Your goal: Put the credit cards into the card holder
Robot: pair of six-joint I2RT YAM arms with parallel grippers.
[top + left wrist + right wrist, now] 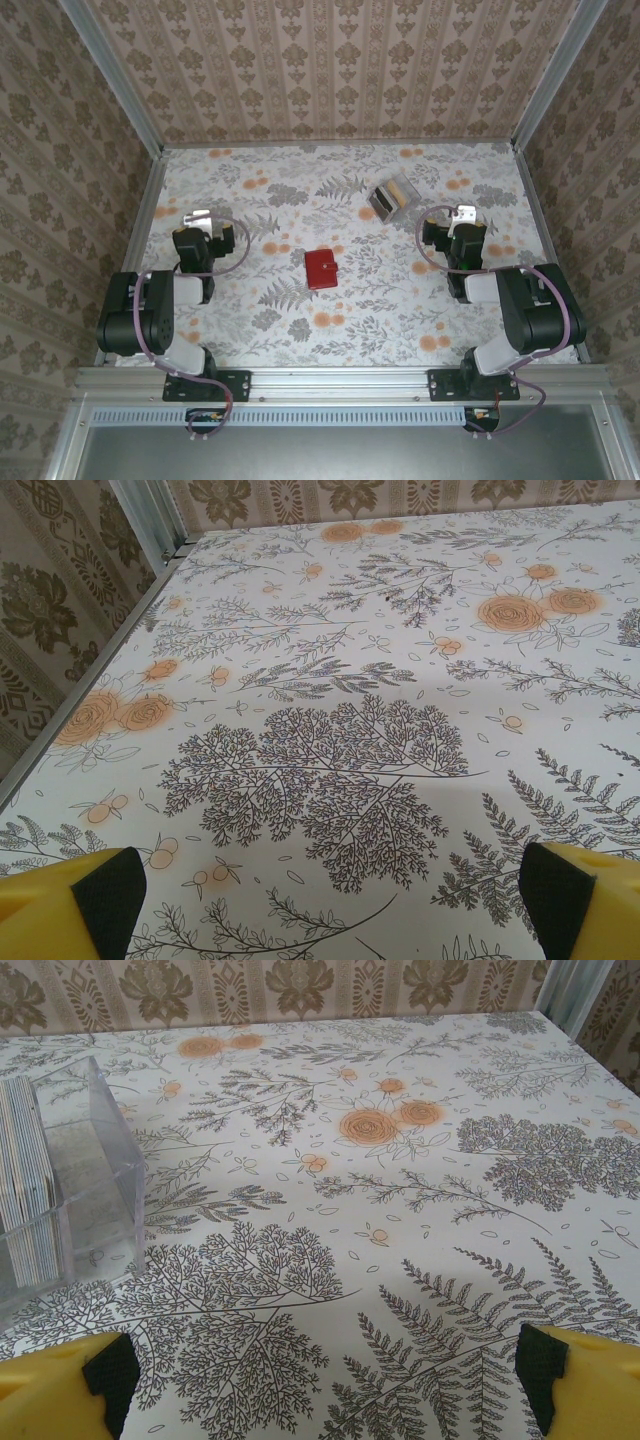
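The card holder (321,268), a small red wallet, lies closed in the middle of the flowered table. The credit cards (24,1182) stand edge-on as a pale stack inside a clear plastic box (95,1175) at the left of the right wrist view; from above, the box (392,198) sits at the back, right of centre. My left gripper (197,217) hovers at the table's left side, well left of the wallet. In its own view the left gripper (330,910) is open over bare cloth. My right gripper (465,213) is just right of the box, and the right gripper (325,1390) is open with nothing between its fingers.
Wallpapered walls with metal posts (150,180) close the table on three sides. A metal rail (330,385) runs along the near edge, carrying both arm bases. Flowered cloth (300,330) stretches between the arms in front of the wallet.
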